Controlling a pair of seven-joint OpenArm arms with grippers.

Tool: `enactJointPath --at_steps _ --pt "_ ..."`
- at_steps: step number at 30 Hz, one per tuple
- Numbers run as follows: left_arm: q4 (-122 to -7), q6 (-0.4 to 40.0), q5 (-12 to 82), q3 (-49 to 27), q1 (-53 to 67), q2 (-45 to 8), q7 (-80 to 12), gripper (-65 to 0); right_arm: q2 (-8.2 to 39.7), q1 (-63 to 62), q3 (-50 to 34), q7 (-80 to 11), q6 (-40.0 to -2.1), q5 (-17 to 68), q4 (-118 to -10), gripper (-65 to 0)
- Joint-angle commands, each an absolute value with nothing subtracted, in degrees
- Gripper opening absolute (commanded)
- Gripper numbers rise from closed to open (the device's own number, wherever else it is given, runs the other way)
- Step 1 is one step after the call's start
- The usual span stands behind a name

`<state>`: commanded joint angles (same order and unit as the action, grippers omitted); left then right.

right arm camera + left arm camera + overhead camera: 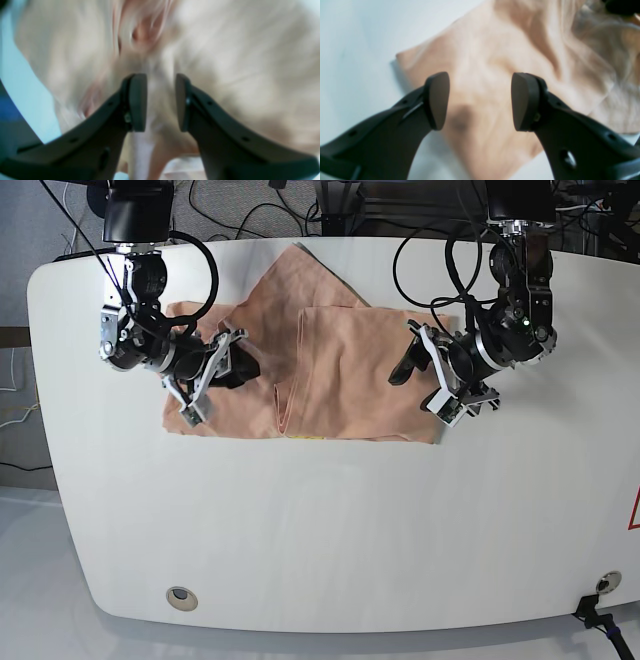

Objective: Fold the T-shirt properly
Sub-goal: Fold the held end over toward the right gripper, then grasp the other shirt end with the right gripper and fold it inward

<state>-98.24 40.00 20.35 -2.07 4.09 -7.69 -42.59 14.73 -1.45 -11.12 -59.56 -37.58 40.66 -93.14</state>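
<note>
The T-shirt [330, 370] lies partly folded on the white bench [330, 530], toward its far half, a flap pointing to the far edge. Left claw [480, 100]: jaws spread wide, empty, hovering above the shirt's corner. Right claw [161, 102]: jaws parted by a narrow gap over the wrinkled fabric; whether any cloth is pinched cannot be told.
</note>
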Motion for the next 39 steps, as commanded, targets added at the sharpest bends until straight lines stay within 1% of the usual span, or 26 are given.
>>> enactJointPath --at_steps 3,4,9,14,16,19,21,25,30,35,39 --pt "-94.7 40.0 20.3 -0.7 3.9 -7.8 -40.6 -28.3 14.8 -1.4 -15.1 -61.7 -37.6 40.7 -97.8 -34.4" --pt "-93.6 40.0 20.3 -0.1 3.8 -7.8 -39.8 -28.4 14.8 -1.4 -16.9 -62.8 -37.6 40.5 -99.1 -33.1" --pt "-89.9 40.0 20.3 0.3 3.8 -7.8 -37.6 -28.4 15.3 -1.3 -25.6 -65.6 -37.6 40.4 -100.5 -32.7" --pt "-88.3 40.0 20.3 0.3 4.0 -8.0 -36.8 -28.6 15.4 -0.4 -33.6 -65.6 -37.6 37.4 -95.9 -32.2" --pt "-88.3 40.0 20.2 0.3 4.1 -8.1 -36.8 -28.6 15.4 -0.2 -35.4 -65.6 -37.6 37.2 -92.4 -28.5" --pt "-88.3 40.0 18.2 0.3 4.2 -8.0 -36.8 -28.6 15.3 -0.1 -37.8 -65.4 -37.8 37.2 -87.1 -19.4" --pt "-88.3 40.0 18.0 0.3 4.2 -8.0 -36.8 -28.6 14.3 -0.4 -40.1 -65.4 -38.1 37.2 -85.0 -16.1" --pt "-88.4 40.0 18.0 0.3 4.2 -8.0 -36.8 -28.6 13.4 -0.9 -42.0 -65.4 -38.2 37.7 -82.0 -15.7" --pt "-88.4 40.0 18.0 0.3 4.2 -8.0 -36.8 -28.6 13.4 -1.2 -41.9 -65.4 -38.1 43.6 -75.8 -16.0" --pt "-88.4 40.0 18.0 0.3 4.2 -8.0 -36.8 -28.6 10.9 -1.3 -41.8 -65.7 -38.1 43.9 -74.9 -16.0" --pt "-88.4 40.0 18.0 0.3 4.2 -8.0 -36.8 -28.6 9.0 -1.3 -38.5 -65.7 -38.0 44.0 -75.0 -16.1"
